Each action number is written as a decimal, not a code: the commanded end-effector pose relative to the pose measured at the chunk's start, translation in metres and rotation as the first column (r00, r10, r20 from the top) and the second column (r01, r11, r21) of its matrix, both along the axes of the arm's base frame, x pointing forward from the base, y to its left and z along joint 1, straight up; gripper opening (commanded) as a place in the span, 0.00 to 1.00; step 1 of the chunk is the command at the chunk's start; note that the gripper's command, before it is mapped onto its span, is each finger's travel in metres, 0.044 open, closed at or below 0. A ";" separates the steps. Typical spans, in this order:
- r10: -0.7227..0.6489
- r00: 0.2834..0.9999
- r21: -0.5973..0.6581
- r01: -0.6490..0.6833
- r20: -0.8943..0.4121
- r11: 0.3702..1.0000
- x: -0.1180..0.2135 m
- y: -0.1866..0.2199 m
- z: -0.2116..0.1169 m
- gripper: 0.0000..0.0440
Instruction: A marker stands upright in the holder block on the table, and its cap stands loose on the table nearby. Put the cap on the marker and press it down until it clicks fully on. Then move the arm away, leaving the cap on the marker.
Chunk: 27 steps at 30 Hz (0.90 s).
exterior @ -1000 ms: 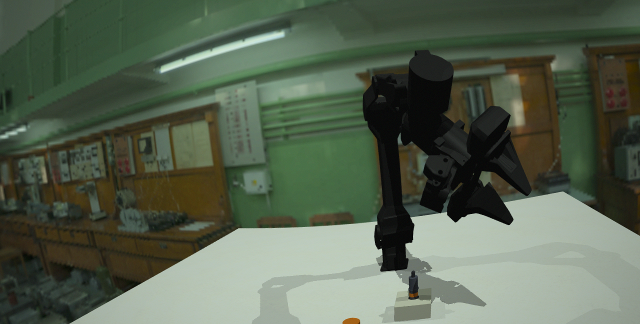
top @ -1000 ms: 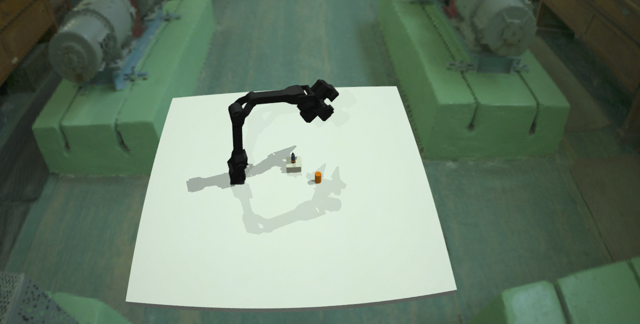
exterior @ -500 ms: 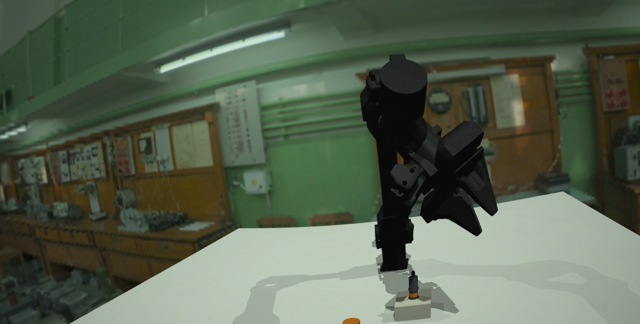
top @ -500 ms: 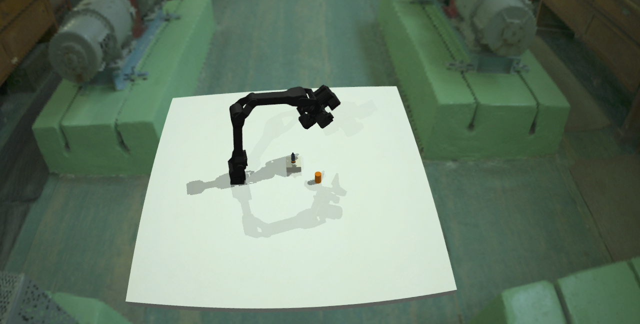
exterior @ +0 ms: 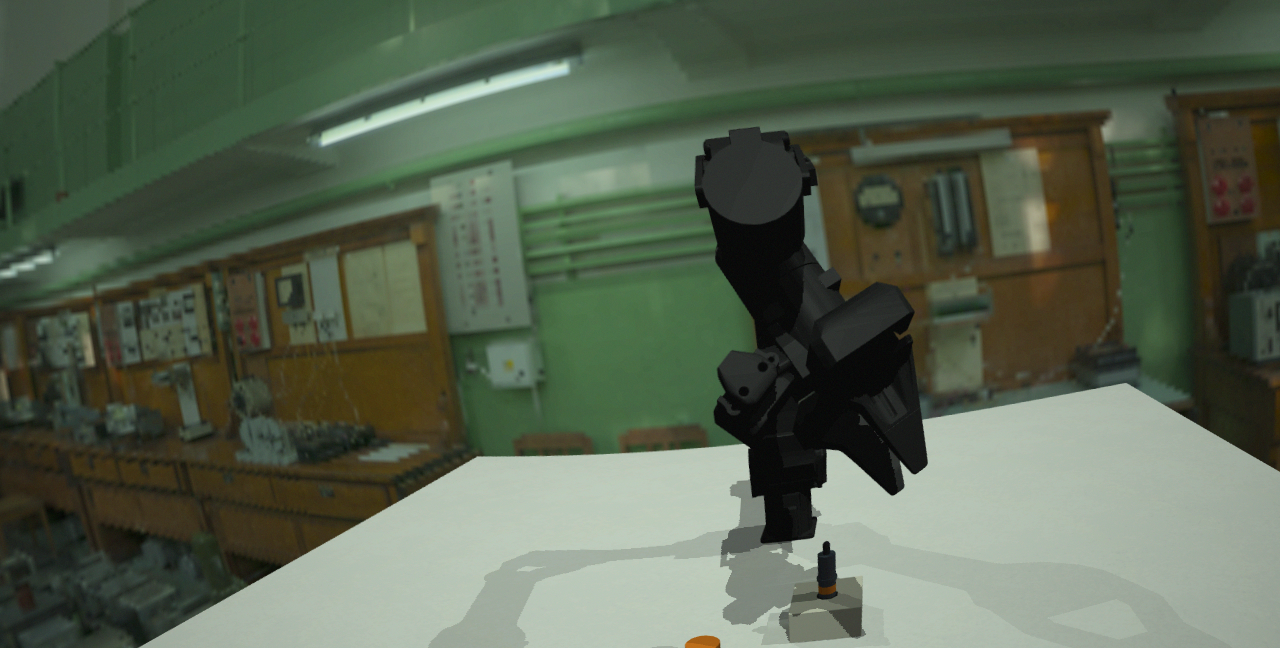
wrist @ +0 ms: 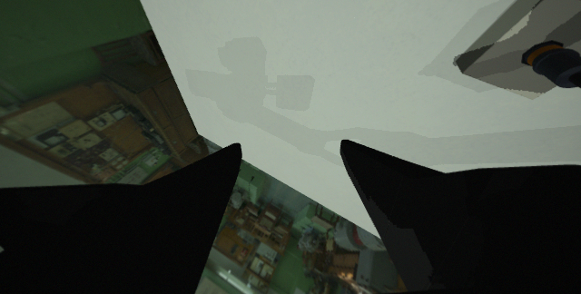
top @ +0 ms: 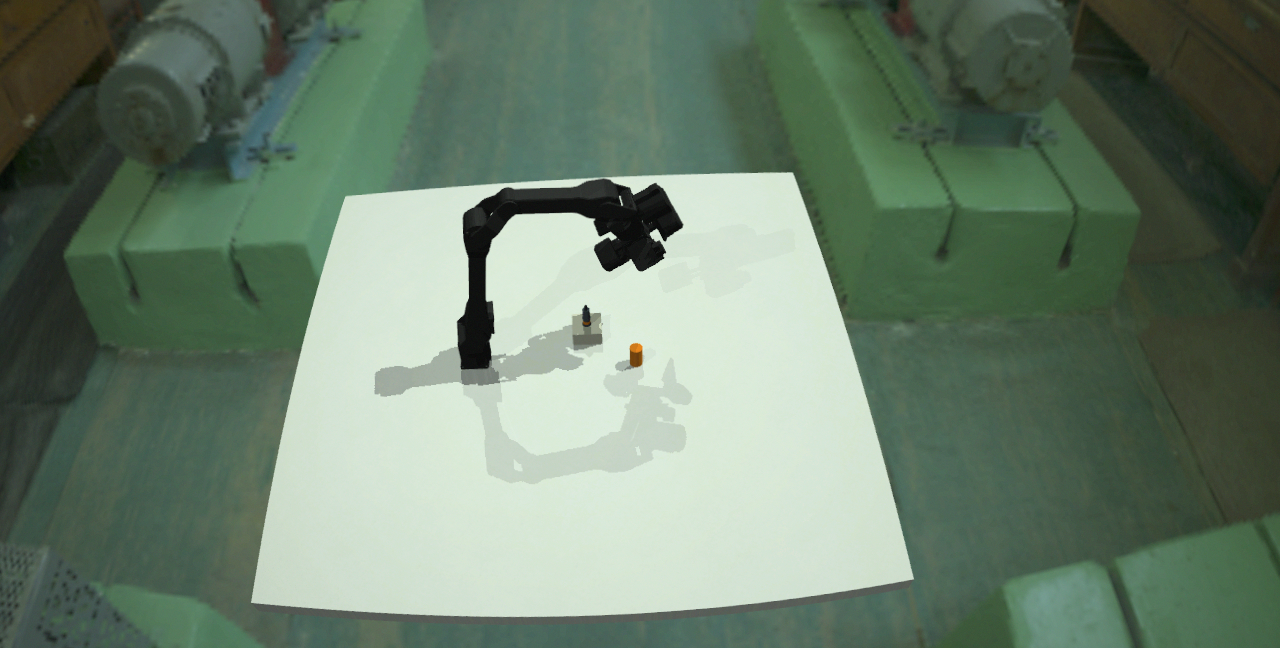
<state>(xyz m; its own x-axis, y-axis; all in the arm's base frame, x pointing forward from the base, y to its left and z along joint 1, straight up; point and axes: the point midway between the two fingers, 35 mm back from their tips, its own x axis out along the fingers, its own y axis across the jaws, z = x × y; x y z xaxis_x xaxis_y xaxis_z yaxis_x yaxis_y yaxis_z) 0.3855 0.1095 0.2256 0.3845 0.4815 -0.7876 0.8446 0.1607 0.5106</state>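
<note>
1. The black claw (top: 637, 254) (exterior: 905, 478) (wrist: 291, 147) is open pretty wide, but not all the way. It has hold of nothing. In the wrist view, one fingertip is at the 9 o'clock side of the gap and the other is at the 3 o'clock side.

2. The claw is up in the air over the desk (top: 572, 545) (exterior: 581, 536) (wrist: 363, 35). In the top view, it shows at 1 o'clock from the holder block (top: 587, 340) (exterior: 819, 624) (wrist: 504, 58).

3. The dark marker (top: 586, 315) (exterior: 826, 566) (wrist: 558, 64) stands up straight in the block. It has an orange ring low down, and its thin tip is bare.

4. The orange cap (top: 636, 356) (exterior: 702, 642) is on the desk, near the block but apart from it. From above, it is at 4 o'clock from the block. It stands up by itself and is not on the marker. In the outside view, just its top peeks in at the bottom edge.

5. From above, the foot of the black arm (top: 537, 200) (exterior: 760, 268) is at about 9 o'clock from the block. The arm goes up and bends over toward 3 o'clock.

6. In the wrist view, the block is at 2 o'clock, and the marker's tip runs off the edge. Dark shadows lie on the block and desk.
</note>
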 end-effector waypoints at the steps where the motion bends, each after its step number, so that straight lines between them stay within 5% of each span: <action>1: -0.018 0.999 -0.028 0.017 -0.030 0.999 -0.001 -0.012 -0.005 0.76; 27: -0.121 0.970 -0.192 0.081 -0.211 0.978 -0.011 -0.075 -0.041 0.75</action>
<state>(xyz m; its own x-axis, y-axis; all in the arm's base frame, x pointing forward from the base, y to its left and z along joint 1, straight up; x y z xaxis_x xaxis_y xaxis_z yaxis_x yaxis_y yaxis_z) 0.3749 0.0424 0.1894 0.2513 0.3145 -0.9154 0.9416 0.1394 0.3064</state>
